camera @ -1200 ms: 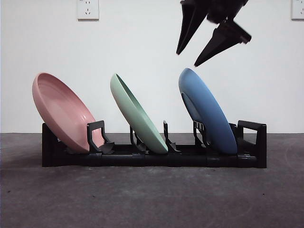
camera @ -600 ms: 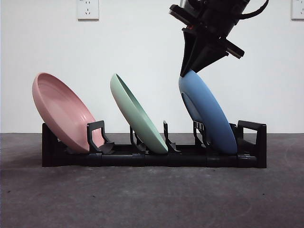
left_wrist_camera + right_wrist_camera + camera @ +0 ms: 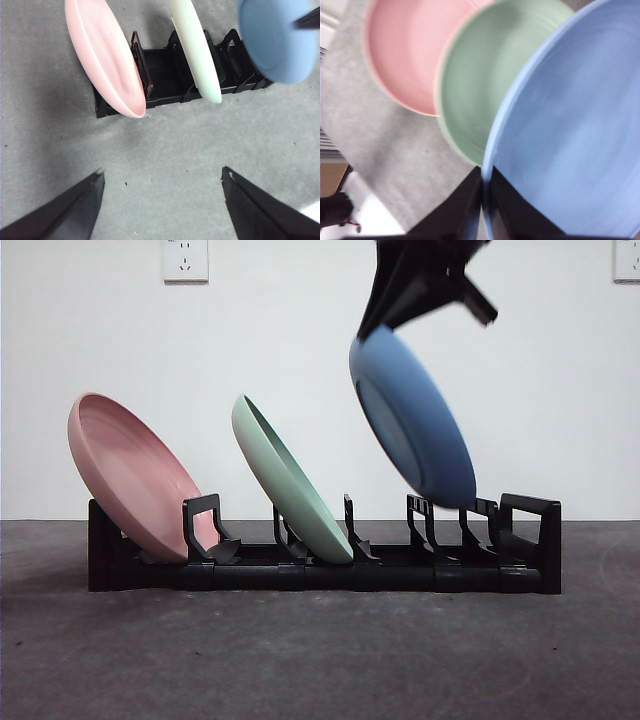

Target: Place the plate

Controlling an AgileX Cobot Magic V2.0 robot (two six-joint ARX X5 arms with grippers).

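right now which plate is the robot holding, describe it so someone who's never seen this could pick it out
Start at the black dish rack on the grey table. Two plates lean in its slots, the pink plate at one end and the green plate in the middle. The held one is the blue plate, the only one hanging clear above the rack, its top rim pinched by the right gripper.

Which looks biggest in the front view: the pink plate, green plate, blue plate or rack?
1. Rack, widest by far.
2. Pink plate, blue plate and green plate: too alike to rank. All are tilted, and the right gripper holds the blue one lifted.
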